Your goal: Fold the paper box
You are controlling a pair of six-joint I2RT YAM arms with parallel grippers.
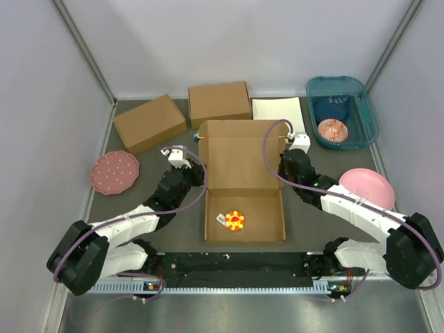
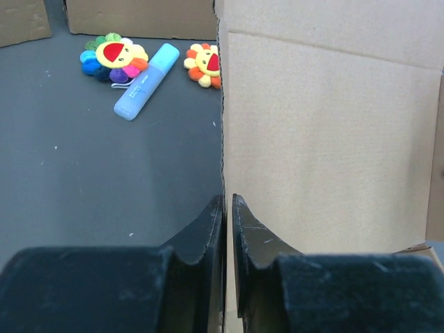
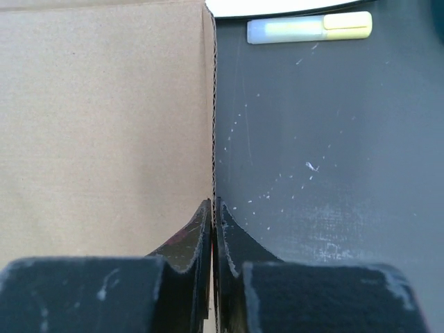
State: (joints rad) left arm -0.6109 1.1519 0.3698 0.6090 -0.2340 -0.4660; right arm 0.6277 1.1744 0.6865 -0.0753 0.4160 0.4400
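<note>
The paper box [image 1: 243,163] is a brown cardboard mailer in the middle of the table, its shallow base near me and its lid panel raised behind. A small flower toy [image 1: 235,220] lies in the base. My left gripper [image 1: 196,173] is shut on the lid's left edge; in the left wrist view the cardboard edge [image 2: 224,139] runs between the fingertips [image 2: 227,208]. My right gripper [image 1: 283,165] is shut on the lid's right edge, and the right wrist view shows the corrugated edge [image 3: 213,125] pinched between its fingertips [image 3: 213,208].
Two ready-made brown boxes [image 1: 150,123] [image 1: 219,103] and a white sheet [image 1: 277,109] lie behind. A teal bin [image 1: 341,111] holds a bowl. Pink plates [image 1: 114,172] [image 1: 368,186] flank the arms. Flower toys [image 2: 114,57] [image 2: 203,64], a blue marker [image 2: 146,81] and a yellow marker [image 3: 310,28] lie nearby.
</note>
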